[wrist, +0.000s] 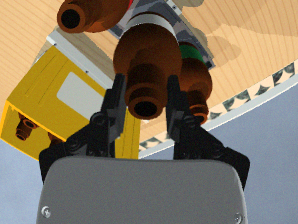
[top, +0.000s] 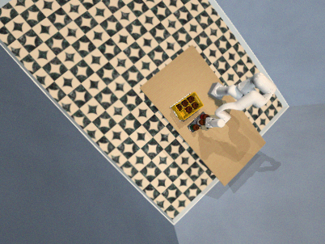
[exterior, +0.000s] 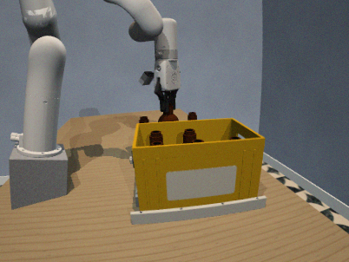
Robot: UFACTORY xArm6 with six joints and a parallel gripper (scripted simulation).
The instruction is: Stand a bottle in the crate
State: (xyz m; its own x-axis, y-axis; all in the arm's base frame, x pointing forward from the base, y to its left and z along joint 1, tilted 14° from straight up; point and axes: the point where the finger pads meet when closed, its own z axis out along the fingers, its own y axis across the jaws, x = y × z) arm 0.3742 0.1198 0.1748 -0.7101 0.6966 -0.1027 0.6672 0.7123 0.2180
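My gripper [exterior: 167,104] [wrist: 146,87] [top: 207,121] is shut on the neck of a brown bottle [exterior: 167,116] [wrist: 147,56] over the grey tray [wrist: 157,4], behind the yellow crate [exterior: 200,152] [top: 174,108] [wrist: 40,96]. The bottle hangs upright, and its shoulder shows above the crate's back rim. Two more brown bottles stand on the tray: one with a red band [wrist: 93,4] [exterior: 143,119] and one with a green band [wrist: 194,83] [exterior: 192,115]. Several bottles stand in the crate's cells, among them two near the front [exterior: 155,137] [exterior: 189,134].
The crate rests on a grey base strip [exterior: 195,212] on the wooden table [exterior: 87,234]. The arm's grey pedestal [exterior: 39,178] stands at the left. The table's right edge drops to a chequered floor [exterior: 312,191].
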